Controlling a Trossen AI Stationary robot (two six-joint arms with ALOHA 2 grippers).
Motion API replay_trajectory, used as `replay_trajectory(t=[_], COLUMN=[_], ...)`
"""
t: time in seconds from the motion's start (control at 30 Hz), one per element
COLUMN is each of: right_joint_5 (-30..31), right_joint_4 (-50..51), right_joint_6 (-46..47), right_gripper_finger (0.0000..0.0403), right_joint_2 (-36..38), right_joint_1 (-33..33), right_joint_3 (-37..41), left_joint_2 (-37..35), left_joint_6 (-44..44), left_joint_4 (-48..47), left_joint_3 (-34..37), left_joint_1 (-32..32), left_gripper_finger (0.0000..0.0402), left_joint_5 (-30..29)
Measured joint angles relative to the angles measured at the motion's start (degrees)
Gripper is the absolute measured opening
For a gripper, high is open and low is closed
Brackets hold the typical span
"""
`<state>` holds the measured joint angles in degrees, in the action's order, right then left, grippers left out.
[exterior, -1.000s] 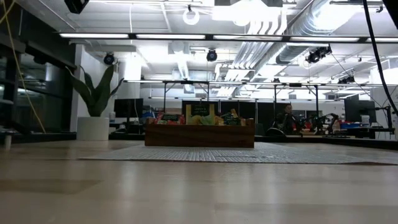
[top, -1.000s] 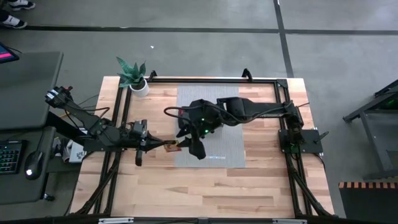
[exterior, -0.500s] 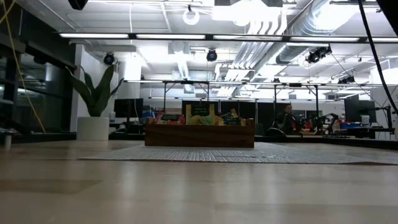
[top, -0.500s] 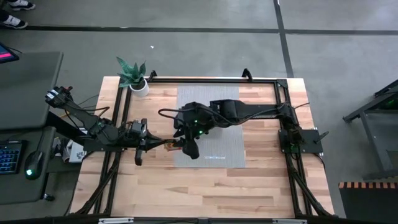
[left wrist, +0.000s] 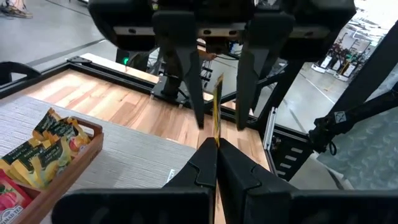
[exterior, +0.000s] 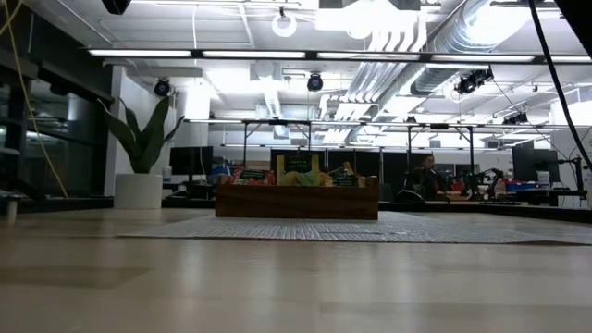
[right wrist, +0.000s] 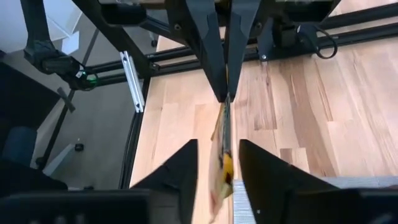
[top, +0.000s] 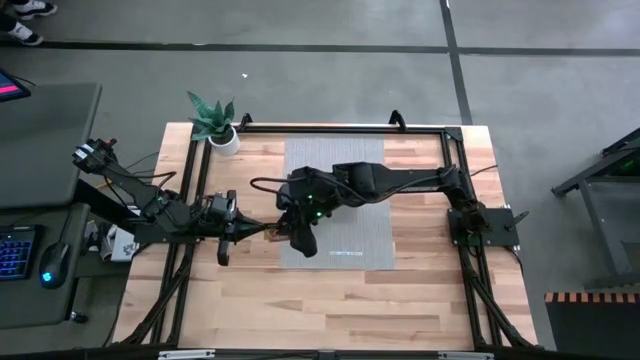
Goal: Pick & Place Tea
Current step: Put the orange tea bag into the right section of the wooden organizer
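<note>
Left gripper: fingers pinched tight on a yellow tea packet, held edge-on above the table's left part, just off the mat.
Right gripper: jaws parted, one finger on each side of that same packet, not clearly touching it; meets the left gripper tip to tip.
Arms: left arm reaches in high from the left; right arm stretches across the mat.
Tray: wooden, on the grey mat, holding more tea packets.
Table: pale wood planks, black frame rails, potted plant at the far left corner.
Room: grey floor, bright ceiling lights, desks beyond.
</note>
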<state>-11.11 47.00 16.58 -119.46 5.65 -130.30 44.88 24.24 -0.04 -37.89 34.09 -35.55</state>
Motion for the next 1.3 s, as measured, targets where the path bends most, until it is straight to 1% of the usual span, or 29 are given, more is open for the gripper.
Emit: replay_trajectory(t=[0.13, 0.27, 0.3, 0.5, 0.67, 0.77, 0.83, 0.97, 1.13, 1.2, 1.3], right_joint_5=[0.26, 0.02, 0.14, 1.53, 4.95, 5.47, 6.42, 11.06, 14.59, 15.43, 17.24], right_joint_4=[-0.19, -0.53, -0.56, -0.34, 1.40, 1.86, 2.38, 6.87, 11.30, 12.47, 15.34], right_joint_6=[-0.11, -0.51, -0.55, -0.50, -1.45, -1.64, -1.64, -1.73, -3.29, -3.65, -3.95], right_gripper_finger=[0.0073, 0.0013, 0.0007, 0.0003, 0.0002, 0.0001, 0.0001, 0.0001, 0.0000, 0.0000, 0.0000], right_joint_2=[-0.20, -0.26, -0.26, -0.26, -0.24, -0.24, -0.24, -0.24, 0.05, 0.70, 2.25], right_joint_1=[-0.02, -0.02, -0.02, -0.02, 0.00, 0.00, 0.02, 0.02, -0.45, -0.86, -1.68], right_joint_3=[0.00, 0.00, 0.00, 0.00, 0.00, 0.00, 0.00, 0.00, 0.00, 0.00, 0.00], left_joint_2=[0.00, 0.00, 0.00, -0.04, -0.02, -0.02, -0.02, -0.31, -0.55, -0.55, -1.21], left_joint_6=[-0.01, -0.01, -0.01, 1.11, 1.98, 1.89, 2.04, 5.47, 10.68, 12.72, 15.18], left_joint_4=[-0.08, -0.07, -0.05, -0.59, -1.93, -2.40, -3.41, -6.79, -11.19, -12.26, -15.18], left_joint_3=[0.00, 0.00, 0.00, 0.00, 0.02, 0.02, 0.02, 0.02, 0.03, 0.04, 0.04], left_joint_1=[0.00, 0.00, 0.00, 0.00, 0.00, 0.02, 0.03, 0.04, 0.04, 0.06, 0.06], left_gripper_finger=[0.0000, 0.0000, 0.0000, 0.0000, 0.0011, 0.0032, 0.0054, 0.0110, 0.0179, 0.0198, 0.0211], left_joint_5=[-0.02, 0.00, -0.01, -0.07, -1.67, -1.90, -3.29, -5.80, -6.14, -6.14, -6.06])
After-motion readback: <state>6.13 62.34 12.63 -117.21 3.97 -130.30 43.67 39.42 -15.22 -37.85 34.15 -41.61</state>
